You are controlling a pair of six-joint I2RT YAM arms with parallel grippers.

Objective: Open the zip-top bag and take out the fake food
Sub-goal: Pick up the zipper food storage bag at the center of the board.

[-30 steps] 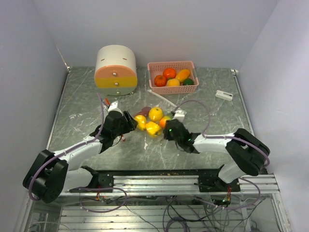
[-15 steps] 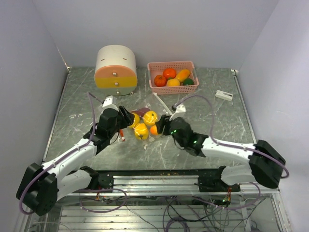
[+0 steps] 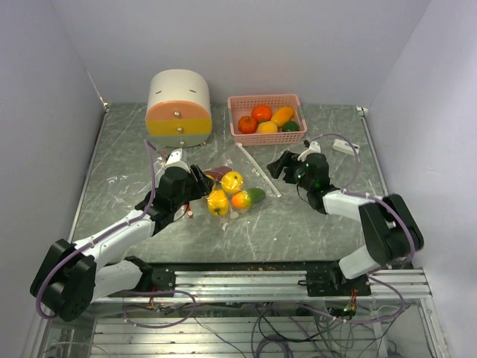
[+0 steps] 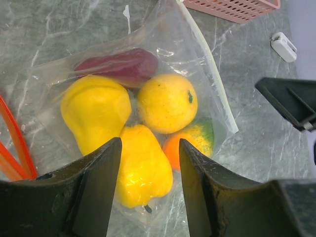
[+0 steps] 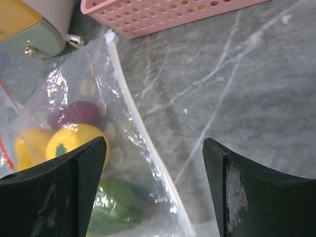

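The clear zip-top bag [image 3: 232, 192] lies on the table with its white zip strip [image 4: 212, 74] toward the right. Inside is the fake food: a round yellow fruit [image 4: 167, 102], a yellow pear shape [image 4: 94, 111], a yellow pepper [image 4: 143, 168], a purple piece [image 4: 121, 64] and an orange-green one [image 4: 195, 143]. My left gripper [image 4: 149, 148] hovers open at the bag's left end [image 3: 200, 181], its jaws above and short of the yellow pepper. My right gripper [image 5: 154, 148] is wide open just right of the bag [image 3: 277, 165], over the zip strip [image 5: 133, 123], holding nothing.
A pink basket [image 3: 266, 138] with several more fruits stands at the back. The round cream, orange and yellow drawer box [image 3: 179, 108] is at the back left. A small white block [image 3: 345, 146] lies at the right. Thin red loops [image 4: 15, 143] lie by the bag's left side.
My right gripper has opened, let go of the bag and drawn back to the right. The bag has settled flat. My left gripper stays open at the bag's left end.
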